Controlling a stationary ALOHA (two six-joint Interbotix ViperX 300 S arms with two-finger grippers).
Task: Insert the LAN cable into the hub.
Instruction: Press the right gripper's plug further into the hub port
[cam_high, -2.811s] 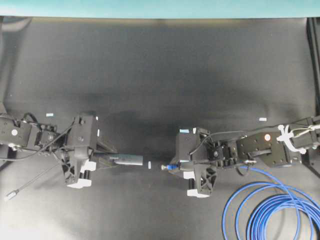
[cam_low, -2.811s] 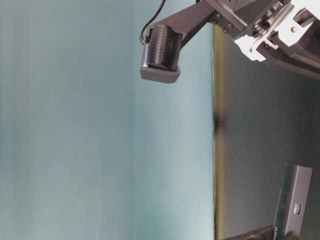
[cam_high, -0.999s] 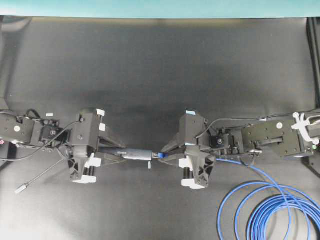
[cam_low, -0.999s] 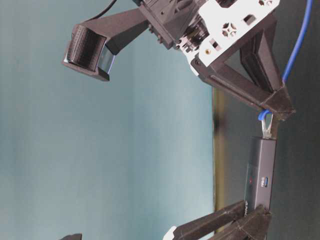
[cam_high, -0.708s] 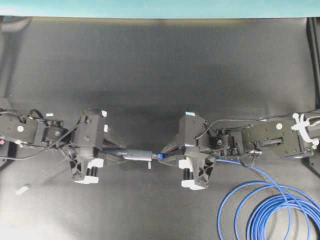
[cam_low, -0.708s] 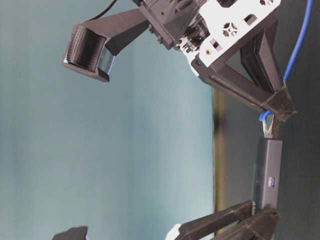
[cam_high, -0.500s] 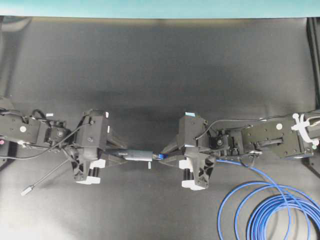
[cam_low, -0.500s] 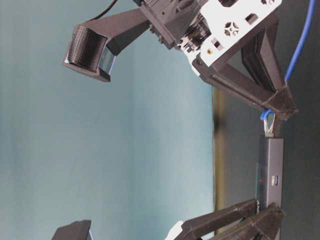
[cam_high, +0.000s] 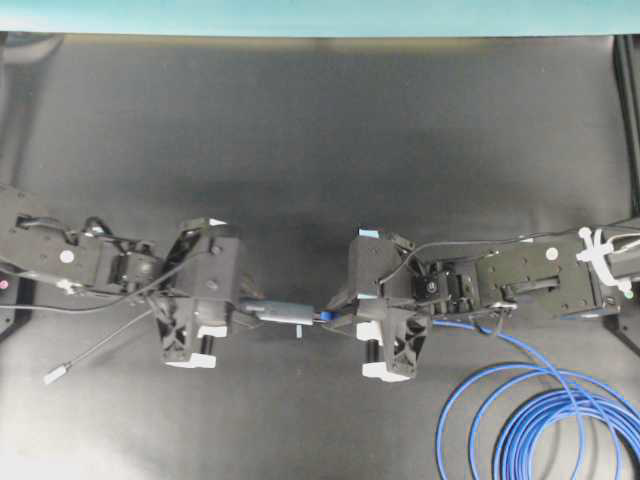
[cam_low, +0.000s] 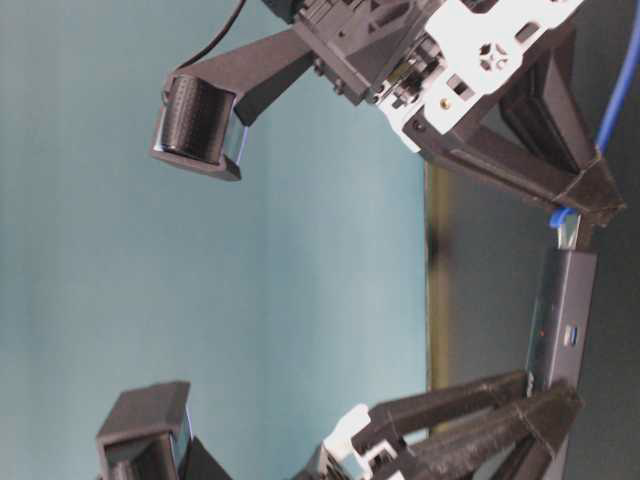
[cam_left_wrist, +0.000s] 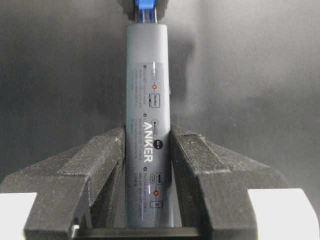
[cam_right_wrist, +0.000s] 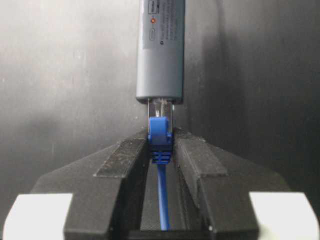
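Overhead: left gripper (cam_high: 236, 309) clamped on the hub (cam_high: 283, 311) just left of frame centre, right gripper (cam_high: 340, 312) clamped on the blue boot of the LAN cable (cam_high: 540, 420), the two meeting end to end at mid-frame. Coils of that cable piled at the lower right; thin grey lead (cam_high: 105, 347) trailing toward the lower left, ending in a small silver plug (cam_high: 55, 375). Dark table (cam_high: 320, 140) across nearly the whole frame, teal strip (cam_high: 320, 18) along the top edge. Table-level, turned sideways: hub (cam_low: 560, 330) held at the right edge between the right gripper (cam_low: 590, 205) above and the left gripper (cam_low: 555, 410) below, a red light and a small blue mark showing on its side; teal wall (cam_low: 200, 300) filling the left and centre, table (cam_low: 480, 300) only a dark band at the right. Left wrist: hub (cam_left_wrist: 148, 125) upright at centre, pinched between the padded fingers (cam_left_wrist: 107, 160), printed with the name ANKER and port icons not readable from overhead; blue boot (cam_left_wrist: 145, 10) barely visible at its far end at the top. Right wrist: the join seen closest, clear plug (cam_right_wrist: 160, 108) partly inside the end of the hub (cam_right_wrist: 161, 50), some of it exposed, blue boot (cam_right_wrist: 160, 140) squeezed between the fingers (cam_right_wrist: 125, 160), cable running down between them. No containers anywhere.
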